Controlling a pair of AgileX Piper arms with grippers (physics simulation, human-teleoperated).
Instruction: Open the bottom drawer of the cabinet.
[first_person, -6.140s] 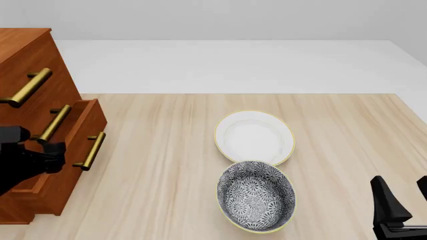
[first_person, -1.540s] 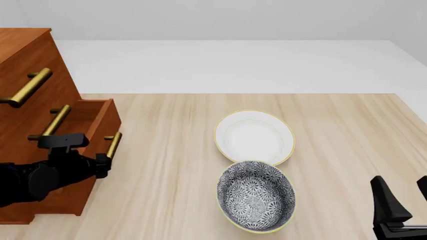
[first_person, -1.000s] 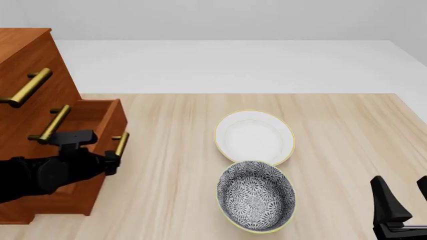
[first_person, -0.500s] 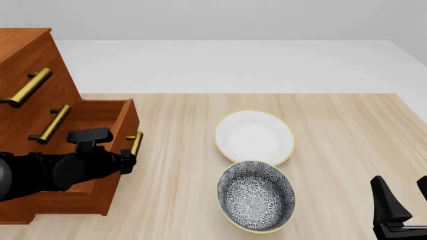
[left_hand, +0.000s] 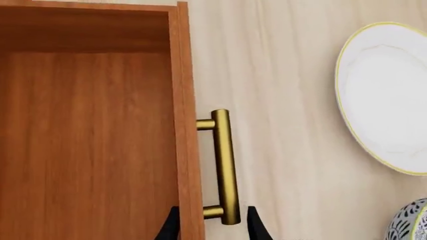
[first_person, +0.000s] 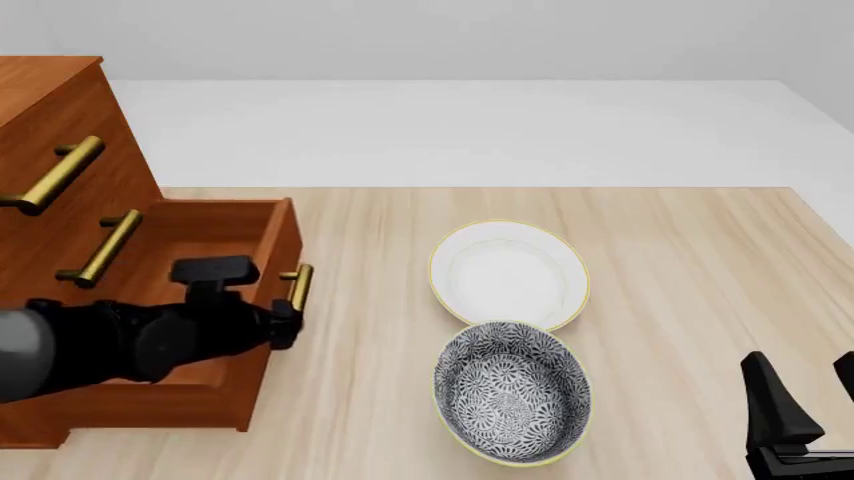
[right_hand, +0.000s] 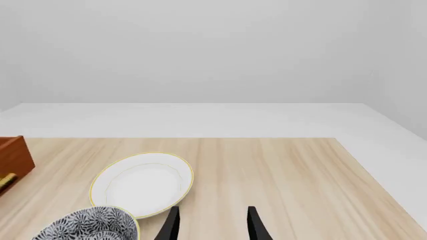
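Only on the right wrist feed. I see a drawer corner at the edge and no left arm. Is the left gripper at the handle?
Observer: Yes. In the left wrist view, the left gripper straddles the near end of the bottom handle, and its fingers are spread, not clamped.
Operator: Drawer out?
Observer: The front view shows the bottom drawer standing well out of the cabinet, with its inside visible from above.
Operator: Upper two?
Observer: The middle handle and top handle sit further back. Those drawers look shut.
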